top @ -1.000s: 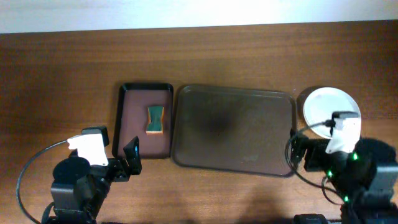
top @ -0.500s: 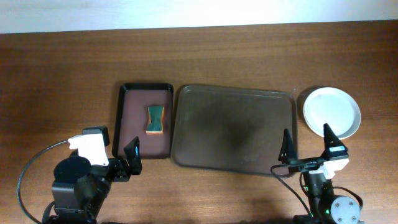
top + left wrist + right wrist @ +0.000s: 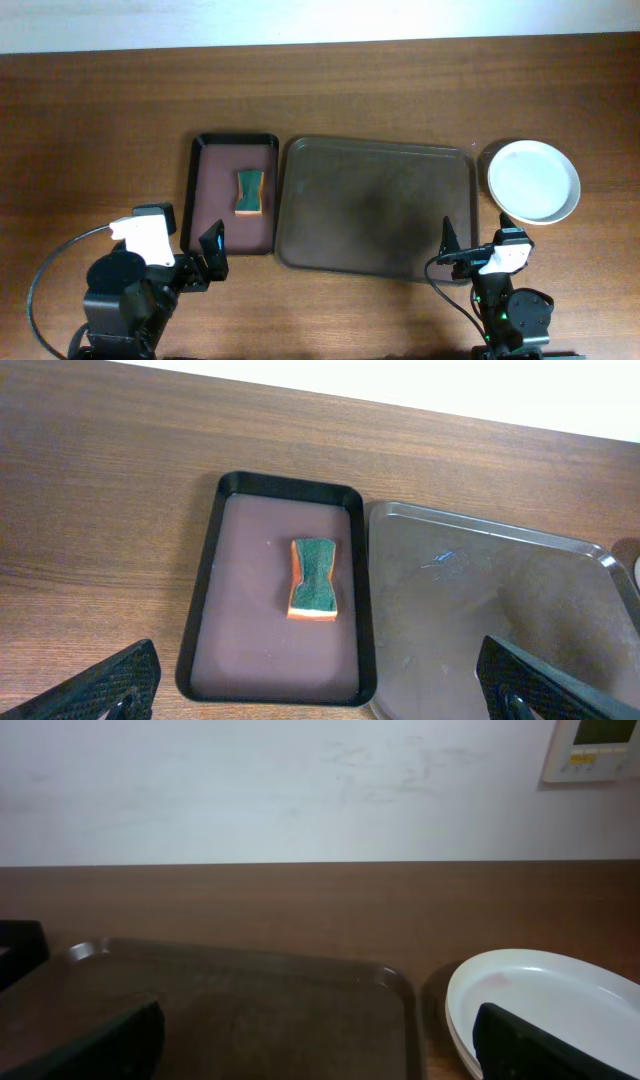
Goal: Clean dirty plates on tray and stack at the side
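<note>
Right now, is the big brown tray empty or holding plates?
Empty: the tray is bare in the overhead view; the white plate sits outside it.

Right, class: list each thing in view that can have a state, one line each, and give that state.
Tray: empty.
Small tray: holds the sponge.
Sponge: lying flat, untouched.
Plates: off the tray, on the table to its right; count unclear.
Left claw: open, empty.
Right claw: open, empty.

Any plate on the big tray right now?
No, the overhead view shows the tray bare, and the one white plate in sight sits on the table beside it.
</note>
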Robot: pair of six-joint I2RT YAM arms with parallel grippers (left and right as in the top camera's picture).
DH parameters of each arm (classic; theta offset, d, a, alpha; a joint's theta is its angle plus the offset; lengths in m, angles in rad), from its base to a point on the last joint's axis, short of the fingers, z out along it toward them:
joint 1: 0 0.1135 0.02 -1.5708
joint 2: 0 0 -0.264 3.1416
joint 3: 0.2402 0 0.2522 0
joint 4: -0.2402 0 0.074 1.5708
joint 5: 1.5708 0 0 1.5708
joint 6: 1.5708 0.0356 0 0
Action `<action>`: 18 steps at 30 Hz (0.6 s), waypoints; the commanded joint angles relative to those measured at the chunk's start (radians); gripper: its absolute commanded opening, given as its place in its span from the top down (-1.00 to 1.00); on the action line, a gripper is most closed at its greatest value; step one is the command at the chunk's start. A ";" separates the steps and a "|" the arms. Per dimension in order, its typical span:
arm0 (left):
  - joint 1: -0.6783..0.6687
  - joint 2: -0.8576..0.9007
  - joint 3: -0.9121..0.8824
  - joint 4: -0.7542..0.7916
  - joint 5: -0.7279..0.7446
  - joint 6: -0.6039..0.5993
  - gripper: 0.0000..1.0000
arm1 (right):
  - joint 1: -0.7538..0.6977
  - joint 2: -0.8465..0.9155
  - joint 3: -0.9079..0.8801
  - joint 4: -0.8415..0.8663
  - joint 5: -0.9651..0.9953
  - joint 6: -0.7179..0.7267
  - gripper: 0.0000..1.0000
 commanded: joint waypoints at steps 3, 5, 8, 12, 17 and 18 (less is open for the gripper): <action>0.002 -0.005 -0.003 0.002 0.003 0.006 -0.99 | 0.009 -0.008 -0.005 -0.006 0.009 -0.008 -0.97; 0.002 -0.005 -0.003 0.002 0.003 0.006 -0.99 | 0.009 -0.008 -0.005 -0.006 0.009 -0.008 -0.97; 0.002 -0.005 -0.003 0.002 0.003 0.006 -0.99 | 0.009 -0.008 -0.005 -0.006 0.009 -0.008 -0.97; 0.002 -0.008 -0.003 -0.031 -0.018 0.010 -0.99 | 0.009 -0.008 -0.005 -0.006 0.008 -0.008 -0.97; 0.046 -0.201 -0.249 0.080 -0.086 0.014 -0.99 | 0.009 -0.008 -0.005 -0.006 0.009 -0.008 -0.97; 0.057 -0.244 -0.305 0.129 -0.078 0.014 -0.99 | 0.009 -0.008 -0.005 -0.006 0.009 -0.008 -0.97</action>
